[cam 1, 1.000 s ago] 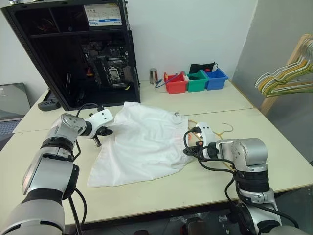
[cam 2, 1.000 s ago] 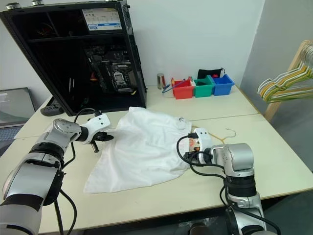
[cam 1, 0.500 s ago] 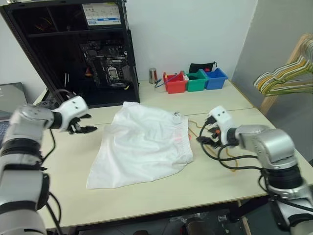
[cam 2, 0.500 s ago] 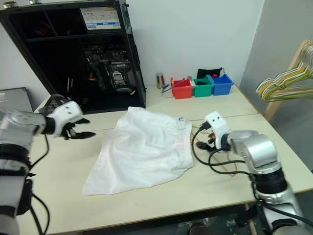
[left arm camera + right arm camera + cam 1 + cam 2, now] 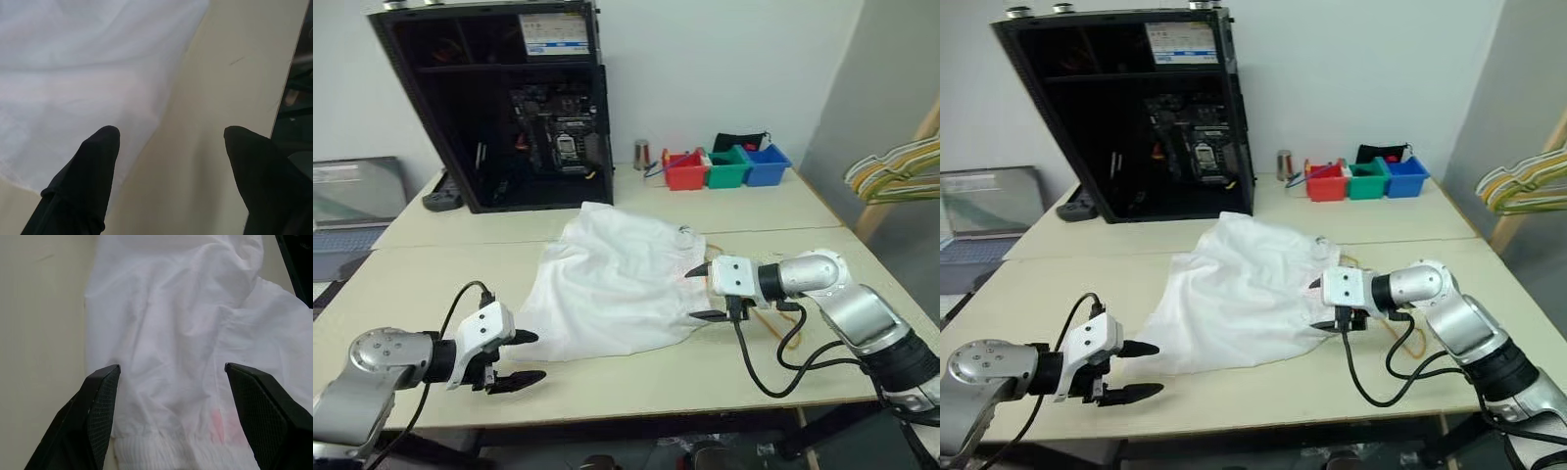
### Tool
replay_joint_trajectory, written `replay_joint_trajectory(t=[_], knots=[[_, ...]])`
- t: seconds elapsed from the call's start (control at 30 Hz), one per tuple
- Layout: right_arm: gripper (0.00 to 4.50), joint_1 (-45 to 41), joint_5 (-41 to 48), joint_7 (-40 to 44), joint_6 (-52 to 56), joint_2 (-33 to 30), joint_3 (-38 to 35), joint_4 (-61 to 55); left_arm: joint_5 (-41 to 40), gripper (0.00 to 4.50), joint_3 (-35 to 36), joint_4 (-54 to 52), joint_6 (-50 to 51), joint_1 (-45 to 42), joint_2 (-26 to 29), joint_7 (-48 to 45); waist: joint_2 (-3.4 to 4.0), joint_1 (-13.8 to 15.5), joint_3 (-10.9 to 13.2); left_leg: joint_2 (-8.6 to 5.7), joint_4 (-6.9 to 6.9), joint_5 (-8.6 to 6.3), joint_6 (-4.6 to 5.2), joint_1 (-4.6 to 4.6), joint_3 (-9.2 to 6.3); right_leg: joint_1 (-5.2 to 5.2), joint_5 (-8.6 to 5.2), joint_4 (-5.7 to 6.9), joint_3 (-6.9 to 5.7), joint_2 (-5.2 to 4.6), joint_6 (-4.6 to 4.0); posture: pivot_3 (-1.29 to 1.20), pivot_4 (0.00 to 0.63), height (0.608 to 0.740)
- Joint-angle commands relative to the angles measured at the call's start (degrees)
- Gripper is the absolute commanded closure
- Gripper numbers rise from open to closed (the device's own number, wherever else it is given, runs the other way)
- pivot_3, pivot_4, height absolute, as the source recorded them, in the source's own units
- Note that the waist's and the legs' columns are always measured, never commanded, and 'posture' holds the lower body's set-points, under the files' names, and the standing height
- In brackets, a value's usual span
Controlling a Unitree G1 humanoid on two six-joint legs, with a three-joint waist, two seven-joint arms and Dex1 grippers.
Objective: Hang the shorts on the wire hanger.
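Item 1, right gripper [image 5: 702,292]: I read its jaws as wide apart and holding nothing, levelled at the waistband edge of the shorts [image 5: 612,284], one finger above the cloth edge and one near the table. In the right wrist view the gathered elastic and the faint pink mark sit between the two fingers.

Item 2, left gripper [image 5: 523,358]: jaws likewise apart and empty, low over the table [image 5: 440,264] just beside the near corner of the shorts. The left wrist view puts the hem under one finger and bare tabletop under the other.

Item 3, shorts: spread flat and rumpled mid-table, between the two grippers.

Item 4, wire hanger [image 5: 766,311]: I can make out only a thin tan loop on the table behind my right wrist, tangled visually with the black cable; how much of it lies under the cloth I cannot tell.

Item 5, surroundings: black computer case [image 5: 509,98] and coloured bins [image 5: 727,166] at the back, well apart from the work.

Risks, as I judge them:
- Thin fabric: closing on the flat hem may pinch one layer or none, and it will slip out on lifting.
- The right arm's cable could snag the hanger and drag it off the edge.
- The shorts far outspan the hanger, so a one-sided feed would slide off.
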Motion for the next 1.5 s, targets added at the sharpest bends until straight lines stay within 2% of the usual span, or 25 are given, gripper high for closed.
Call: replay_joint_trajectory(t=[0.03,0.1,0.2,0.37,0.6,0.83,0.9,1.07,1.1,1.27,1.4,1.5], knots=[[0.87,-3.2,-4.7,2.6,-9.3,1.7,2.4,9.0,6.0,0.84,-2.8,9.1,-11.1,-1.8,1.4,1.5,-0.02,0.6,0.0,0.01,-0.05,0.0,0.0,-0.02,0.02,-0.08,0.04,0.02,0.0,0.02,0.04,-0.02,0.0,0.74],[0.87,-3.4,-6.3,4.6,-13.1,1.3,3.4,12.5,6.2,0.84,-3.9,12.4,-12.9,-3.5,1.2,0.7,-0.1,1.0,-0.1,-0.01,-0.09,-0.01,-0.02,-0.05,0.02,-0.13,0.12,0.02,-0.01,0.03,0.17,-0.01,0.0,0.74],[0.87,-4.0,-8.3,6.8,-18.6,0.8,4.4,16.6,6.8,0.84,-6.0,17.5,-15.8,-6.5,0.8,-0.1,-0.11,2.1,-0.1,-0.1,-0.09,-0.12,-0.19,-0.15,0.16,-0.2,0.25,-0.01,-0.05,0.03,-0.13,-0.01,0.0,0.74],[0.87,-4.6,-10.1,9.1,-21.4,1.4,4.7,20.6,8.6,0.84,-9.5,25.8,-21.0,-11.5,-0.2,-0.9,-0.07,2.1,-0.1,-0.09,-0.12,-0.15,-0.21,-0.12,0.43,-0.08,0.21,-0.03,0.06,0.03,-0.07,-0.01,0.0,0.74],[0.87,-5.4,-8.6,13.9,-18.9,0.4,2.9,20.2,7.8,0.84,-12.1,29.2,-22.0,-14.7,-1.0,-4.0,0.25,2.1,-0.3,0.02,-0.1,-0.1,-0.14,0.01,0.41,-0.06,0.16,0.09,0.06,0.04,0.25,-0.03,0.0,0.74],[0.87,-6.3,-12.3,11.1,-20.1,2.2,3.5,24.3,9.4,0.84,-14.6,31.8,-23.2,-16.0,-1.0,-6.0,0.38,2.1,-0.4,-0.08,-0.09,-0.11,-0.15,0.0,0.55,-0.11,0.15,0.05,0.16,0.04,0.24,-0.04,0.0,0.74],[0.87,-6.8,-13.0,11.0,-20.4,2.9,3.9,25.9,9.7,1.2,-15.0,33.0,-23.3,-17.2,-1.4,-6.0,0.42,2.0,-0.4,-0.07,-0.09,-0.1,-0.15,0.01,0.58,-0.1,0.16,0.05,0.18,0.04,0.25,-0.05,0.0,0.74],[1.84,-7.1,-13.0,12.0,-20.3,3.3,3.6,27.5,9.7,2.18,-15.7,34.5,-23.7,-19.0,-1.7,-6.7,0.63,2.1,-0.5,-0.07,-0.08,-0.1,-0.14,0.07,0.51,-0.12,0.17,0.06,0.12,0.04,0.27,-0.05,0.0,0.74],[2.16,-7.1,-12.9,12.2,-20.1,3.3,3.5,27.4,9.6,2.45,-15.8,34.7,-23.8,-19.3,-1.8,-6.8,0.66,2.1,-0.5,-0.07,-0.08,-0.1,-0.14,0.07,0.49,-0.11,0.17,0.06,0.12,0.04,0.27,-0.05,0.0,0.74],[3.11,-6.2,-12.3,12.9,-19.8,2.8,3.1,26.0,9.9,3.24,-16.1,35.7,-24.2,-20.3,-1.7,-7.0,0.69,2.0,-0.6,-0.06,-0.08,-0.1,-0.13,0.06,0.42,-0.11,0.17,0.07,0.12,0.04,0.27,-0.05,0.0,0.74],[4.2,-3.9,-10.4,14.7,-16.9,1.8,2.5,21.1,9.8,4.16,-16.1,36.5,-24.3,-21.3,-1.5,-7.6,0.67,2.0,-0.6,-0.04,-0.08,-0.1,-0.14,0.03,0.4,-0.11,0.16,0.07,0.13,0.04,0.27,-0.05,0.0,0.74],[4.42,-1.0,-8.6,16.7,-12.4,0.1,1.8,14.5,9.4,4.41,-15.9,35.9,-23.4,-21.5,-1.0,-8.1,0.66,2.0,-0.6,-0.04,-0.09,-0.1,-0.14,-0.05,0.39,-0.11,0.16,0.06,0.13,0.04,0.26,-0.05,0.0,0.74]])
